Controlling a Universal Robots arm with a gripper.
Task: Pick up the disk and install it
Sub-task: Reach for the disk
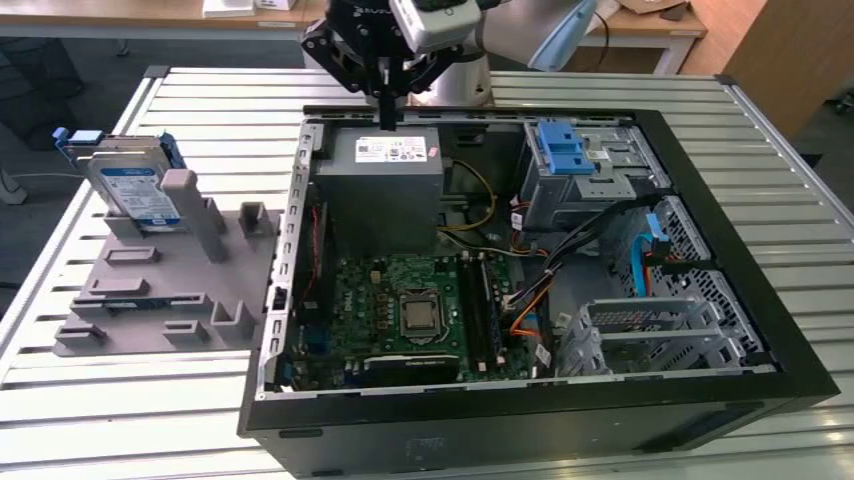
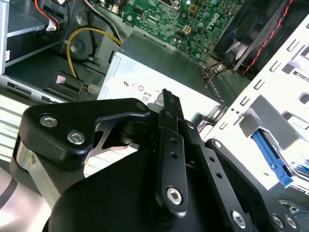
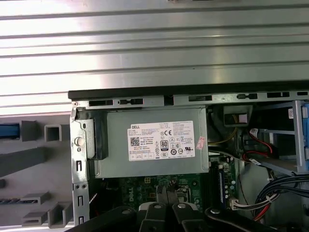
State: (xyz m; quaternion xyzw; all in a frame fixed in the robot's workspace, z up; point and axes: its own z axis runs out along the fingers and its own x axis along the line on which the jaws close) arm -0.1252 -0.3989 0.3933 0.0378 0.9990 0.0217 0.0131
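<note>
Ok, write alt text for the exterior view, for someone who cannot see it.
The robot's hand, shut and empty, hangs over the grey power supply at the far edge of an open computer case. The disk, in its blue carrier, stands in a grey fixture on the slatted table at the exterior view's left.

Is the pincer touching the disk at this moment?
Apart. In the exterior view the pincer hangs over the power supply, while the disk stands on the grey fixture outside the case.

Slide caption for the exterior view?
Shut gripper above the power supply in the open computer case; the disk stands in the grey fixture beside it.
</note>
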